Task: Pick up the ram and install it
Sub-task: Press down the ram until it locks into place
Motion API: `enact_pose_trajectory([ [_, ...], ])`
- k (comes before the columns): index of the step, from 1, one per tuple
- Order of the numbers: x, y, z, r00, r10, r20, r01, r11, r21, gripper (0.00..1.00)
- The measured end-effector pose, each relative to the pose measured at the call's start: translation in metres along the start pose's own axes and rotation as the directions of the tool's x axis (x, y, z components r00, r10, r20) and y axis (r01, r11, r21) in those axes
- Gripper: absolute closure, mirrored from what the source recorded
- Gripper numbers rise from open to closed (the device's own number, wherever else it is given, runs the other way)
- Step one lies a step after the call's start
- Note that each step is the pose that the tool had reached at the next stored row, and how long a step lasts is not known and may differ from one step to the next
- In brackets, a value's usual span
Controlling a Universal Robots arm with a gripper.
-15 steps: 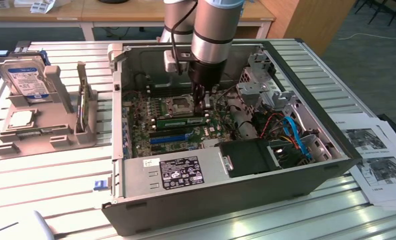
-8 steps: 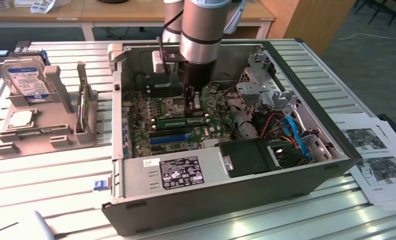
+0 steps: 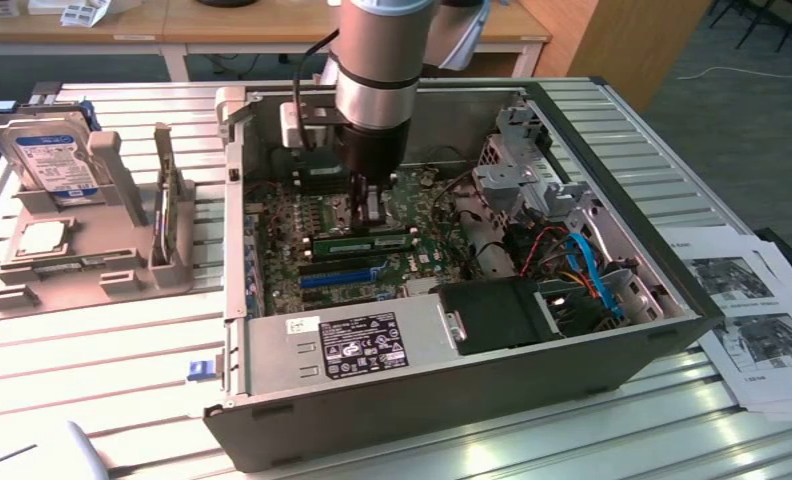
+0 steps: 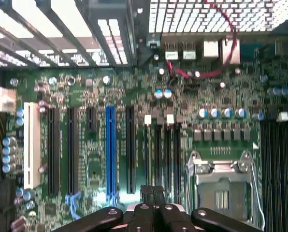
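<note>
Ram [image 3: 364, 243] lies seated in motherboard slot inside open case [image 3: 410, 400], exterior view; hand [image 3: 369, 212] just above it. Wrist view: hand [image 4: 152, 192] fingers together, empty. Likely light, stiff, fragile; grip long edges.

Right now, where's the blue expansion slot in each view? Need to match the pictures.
Exterior view: blue expansion slot, just below picture centre, lying crosswise.
Wrist view: the slot runs lengthwise between black slots.
Shared landmark: green motherboard under it.
</note>
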State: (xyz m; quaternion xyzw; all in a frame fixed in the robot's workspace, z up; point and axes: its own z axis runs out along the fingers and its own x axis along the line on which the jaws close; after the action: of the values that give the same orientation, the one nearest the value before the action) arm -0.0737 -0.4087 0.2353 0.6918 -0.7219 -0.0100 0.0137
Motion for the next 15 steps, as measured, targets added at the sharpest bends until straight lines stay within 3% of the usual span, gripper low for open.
enact_pose_trajectory([
  [3,0.0001,0.0048,0.0003,1.0,0.0,-0.0001,0.0,1.0,0.0001,0.9],
  [15,0.0002,0.0047,0.0057,1.0,0.0,-0.0004,0.0,1.0,0.0003,0.9],
])
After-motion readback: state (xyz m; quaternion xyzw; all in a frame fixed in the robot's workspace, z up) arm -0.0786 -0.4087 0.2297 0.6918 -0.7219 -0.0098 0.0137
